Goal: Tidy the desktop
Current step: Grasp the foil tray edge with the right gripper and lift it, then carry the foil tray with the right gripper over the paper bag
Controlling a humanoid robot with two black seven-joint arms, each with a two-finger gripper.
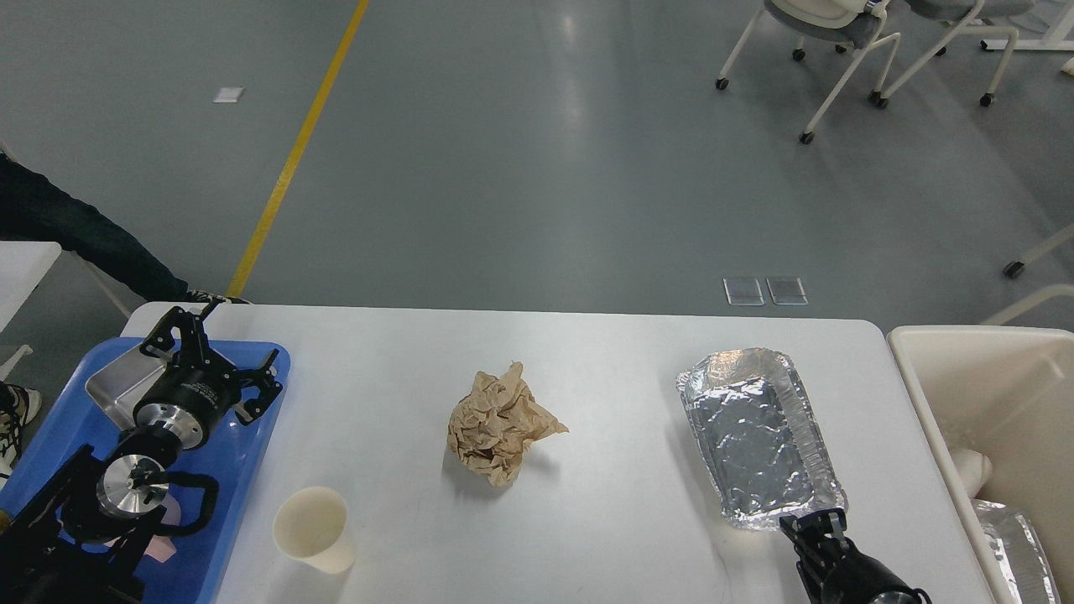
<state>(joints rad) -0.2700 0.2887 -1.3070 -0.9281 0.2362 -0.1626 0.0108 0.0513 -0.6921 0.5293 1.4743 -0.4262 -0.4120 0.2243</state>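
Observation:
The white desktop [604,352] holds a crumpled brown paper ball [497,426] in the middle, a cream paper cup [313,528] at the front left and a crinkled foil tray [759,436] at the right. My left gripper [220,354] is open and empty. It hovers over a metal dish [113,386] on the blue plastic tray [252,445] at the left edge. My right gripper [814,522] is at the front right, its dark fingers closed on the foil tray's near rim. It grips the tray.
A cream-coloured bin [931,394] stands against the desktop's right edge, with foil and a white object inside. A person's leg [75,235] is beyond the far left corner. White chairs [839,50] stand far back on the grey floor.

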